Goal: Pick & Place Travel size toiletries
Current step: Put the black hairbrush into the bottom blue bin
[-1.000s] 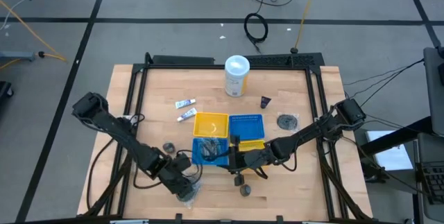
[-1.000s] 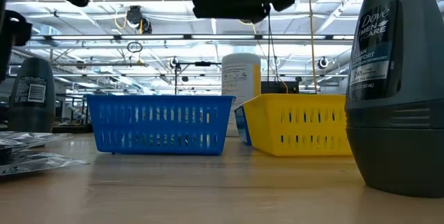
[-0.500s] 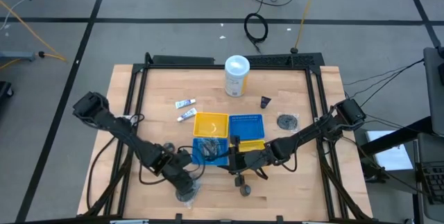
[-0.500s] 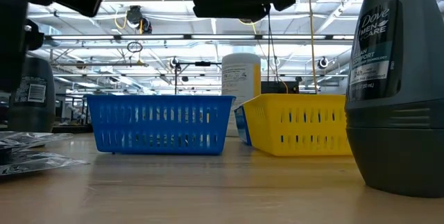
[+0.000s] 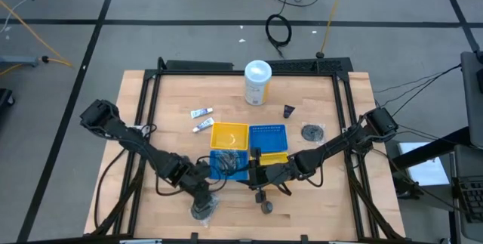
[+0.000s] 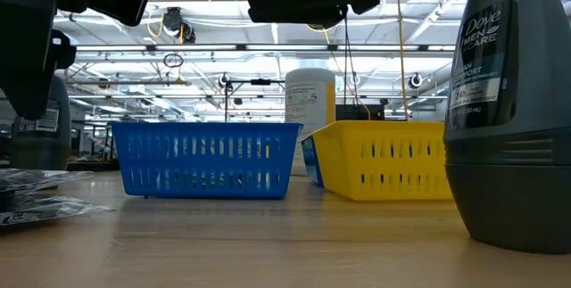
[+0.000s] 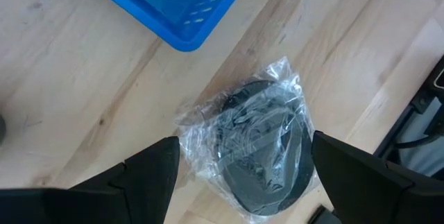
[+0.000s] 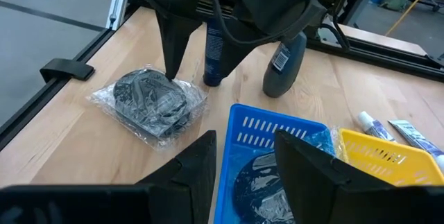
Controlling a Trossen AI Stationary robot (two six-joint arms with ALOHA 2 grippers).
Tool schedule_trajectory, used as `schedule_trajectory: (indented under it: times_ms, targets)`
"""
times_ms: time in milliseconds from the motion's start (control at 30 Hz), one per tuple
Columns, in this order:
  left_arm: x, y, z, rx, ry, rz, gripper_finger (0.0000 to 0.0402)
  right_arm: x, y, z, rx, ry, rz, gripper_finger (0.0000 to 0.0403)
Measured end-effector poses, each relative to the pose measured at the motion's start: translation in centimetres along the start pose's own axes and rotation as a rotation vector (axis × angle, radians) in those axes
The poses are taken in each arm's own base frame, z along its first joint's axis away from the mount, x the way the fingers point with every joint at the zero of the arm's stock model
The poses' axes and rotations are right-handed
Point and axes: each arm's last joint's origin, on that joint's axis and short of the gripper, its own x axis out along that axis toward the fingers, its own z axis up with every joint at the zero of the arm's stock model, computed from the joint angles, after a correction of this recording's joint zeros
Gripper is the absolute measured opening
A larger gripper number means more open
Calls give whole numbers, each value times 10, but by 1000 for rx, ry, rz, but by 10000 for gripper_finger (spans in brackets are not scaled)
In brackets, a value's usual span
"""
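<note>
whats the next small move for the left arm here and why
Probably lower the left pincer straight down and close on the wrapped mesh puff. Its fingers are spread wide with the puff lying on the table between them, beside the blue tray, not yet gripped. The right pincer hovers over the blue tray and need not move.

This is a robotics lab or workshop hall. A wooden bench point(image 5: 173, 93) in a black metal frame point(image 5: 249, 65) stands on a grey floor point(image 5: 189, 2) marked with dark lines, where loose cables point(image 5: 278, 29) lie. Across the bench, ceiling trusses point(image 6: 268, 52) and strip lights show.
</note>
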Motion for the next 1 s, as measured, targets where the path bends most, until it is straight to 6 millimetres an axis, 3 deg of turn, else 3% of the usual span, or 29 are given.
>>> schedule_trajectory:
  times_ms: [167,500,767,1000]
  targets:
    - [6,0,0,17,10,11,323,0,0,0,0,0,0,141]
    - [48,2,3,23,155,47,323,0,0,-2,-6,18,0,141]
    - [51,3,4,30,160,56,322,0,0,-2,-8,22,0,141]
    - [51,3,3,44,154,57,255,0,0,-2,-12,22,0,141]
